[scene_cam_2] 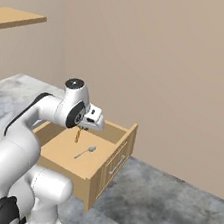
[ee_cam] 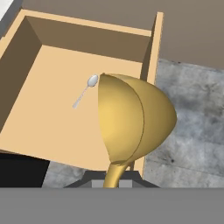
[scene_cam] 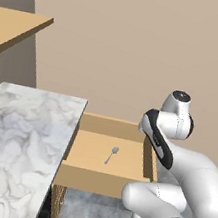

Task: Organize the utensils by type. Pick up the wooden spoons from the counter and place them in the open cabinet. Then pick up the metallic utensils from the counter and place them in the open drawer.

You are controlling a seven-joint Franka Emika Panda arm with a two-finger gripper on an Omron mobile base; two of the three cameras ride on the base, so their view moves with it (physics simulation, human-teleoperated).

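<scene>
Fingers (scene_cam_2: 80, 128) pinch the gold utensil (scene_cam_2: 77, 135) by its stem — long axis hanging straight down, open drawer (scene_cam_2: 63, 152) directly below, silver spoon (scene_cam_2: 85, 152) just beside.

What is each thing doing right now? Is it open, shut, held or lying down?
open drawer: pulled out, open.
silver spoon: lying flat on the drawer bottom.
gold utensil: held, hanging above the drawer.
gripper: shut on the gold utensil.
</scene>
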